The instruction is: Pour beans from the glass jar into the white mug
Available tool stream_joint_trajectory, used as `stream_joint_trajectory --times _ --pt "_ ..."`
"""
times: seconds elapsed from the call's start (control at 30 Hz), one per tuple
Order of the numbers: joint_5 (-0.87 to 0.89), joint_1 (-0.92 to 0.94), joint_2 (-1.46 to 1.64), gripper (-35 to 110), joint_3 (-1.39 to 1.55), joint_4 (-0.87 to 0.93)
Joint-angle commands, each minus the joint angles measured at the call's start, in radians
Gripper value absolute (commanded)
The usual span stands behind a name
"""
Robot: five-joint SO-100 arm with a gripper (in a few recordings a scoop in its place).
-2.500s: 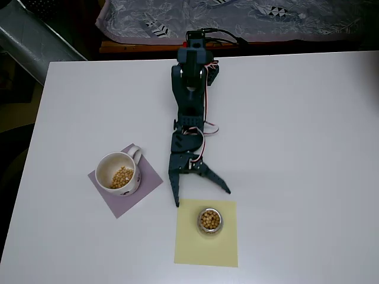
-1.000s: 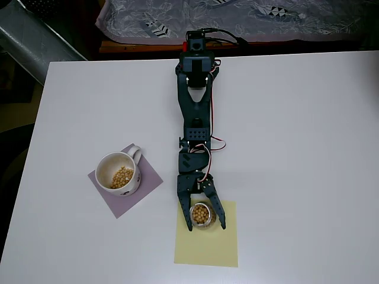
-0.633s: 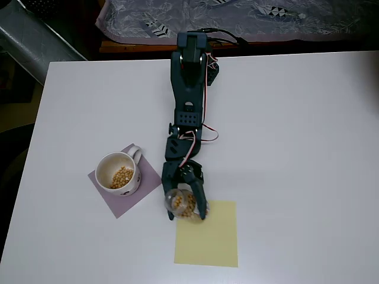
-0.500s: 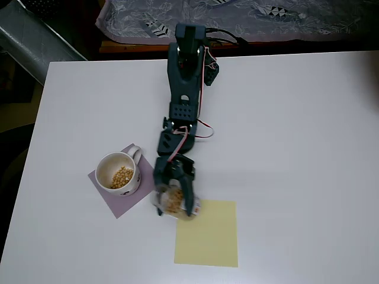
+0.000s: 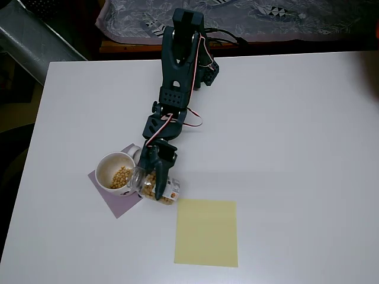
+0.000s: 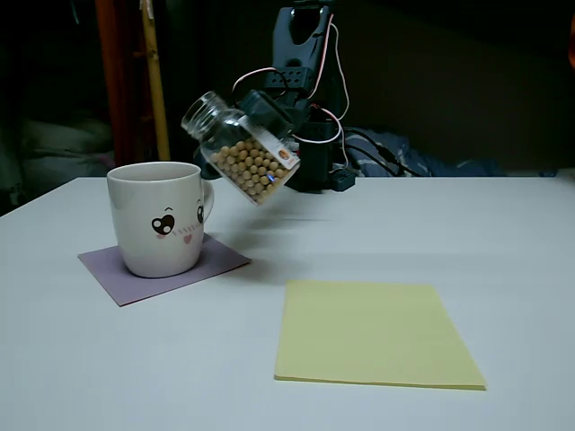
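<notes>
No words or numbers read clearly anywhere I look. The glass jar (image 6: pixel 241 154) clamped in my gripper (image 6: pixel 260 106) carries a white label (image 6: pixel 280 154) with an orange mark at its lower end — whatever is printed there is too small to make out. Just below and to the left of the jar's mouth in the fixed view, the white mug (image 6: pixel 159 218) bears a drawn face with pink cheeks — a picture, not lettering.

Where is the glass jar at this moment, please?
The glass jar is in the air, held tilted by the gripper, with its mouth toward the white mug; in the fixed view it hangs just right of the mug, above its rim.
</notes>
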Motion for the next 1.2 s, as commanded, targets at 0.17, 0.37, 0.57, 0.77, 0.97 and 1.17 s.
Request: stream_joint_trajectory --times 0.17,0.37,0.57,0.77,0.97,1.17 --pt "0.149 0.061 0.11 0 0.075 -0.015" --pt "0.261 0.069 0.129 0 0.081 0.035" --pt "0.402 0.063 0.146 0 0.067 0.114" --pt "0.491 0.06 0.164 0 0.054 0.198" --pt "0.597 0.057 0.166 0 0.025 0.298" --pt "0.657 0.063 0.16 0 -0.005 0.354"
